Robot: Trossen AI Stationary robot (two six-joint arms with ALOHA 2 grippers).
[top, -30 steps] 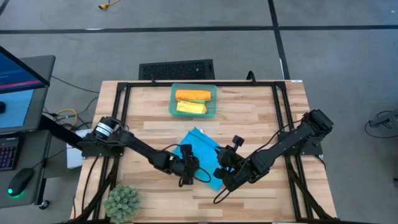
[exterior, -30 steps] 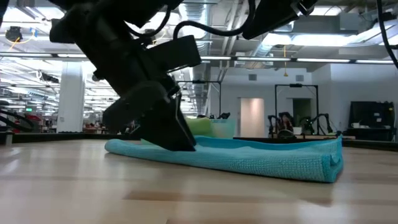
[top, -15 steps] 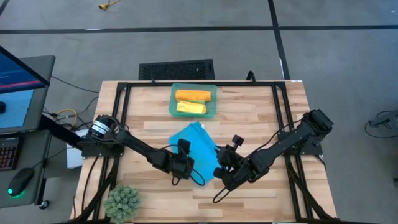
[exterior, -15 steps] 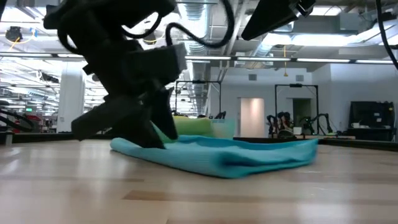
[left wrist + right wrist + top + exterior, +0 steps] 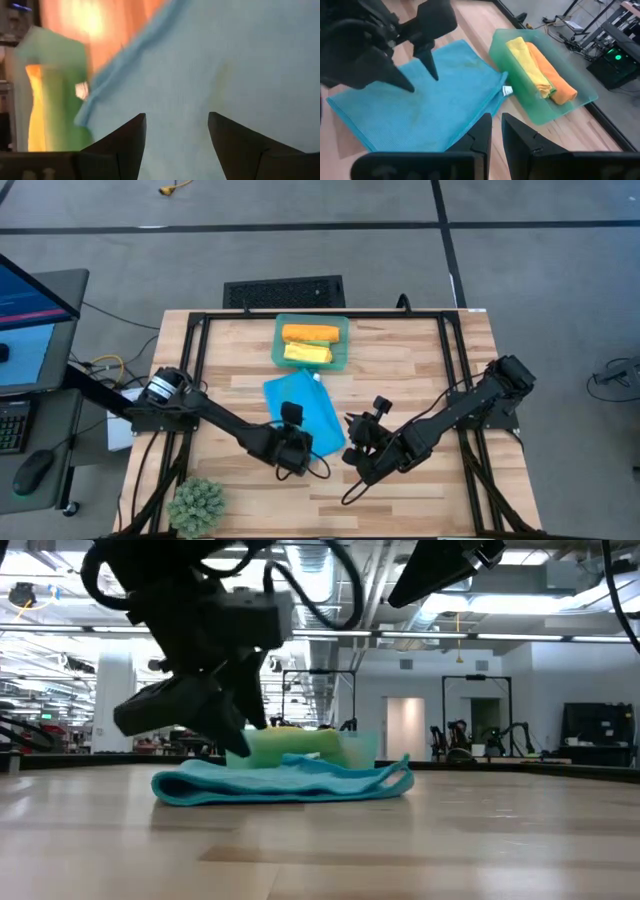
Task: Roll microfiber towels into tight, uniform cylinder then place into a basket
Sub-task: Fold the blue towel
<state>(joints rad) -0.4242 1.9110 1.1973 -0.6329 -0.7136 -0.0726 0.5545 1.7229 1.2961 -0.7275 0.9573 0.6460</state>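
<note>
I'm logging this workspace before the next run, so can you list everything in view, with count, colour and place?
Blue towel: one, bright blue, lying flat mid-table, just in front of the basket.
Rolled towels: three, orange, green and yellow, side by side inside the basket.
Basket: one, translucent teal-green, at the table's far edge.
Plant ball: one, spiky green, at the near left corner.
Table: one, light wood with a black frame.
Monitor: one, lit blue, on a desk left of the table.
Left claw: open, at the blue towel's near edge.
Right claw: fingers close together, holding nothing, by the towel's near right corner.
</note>
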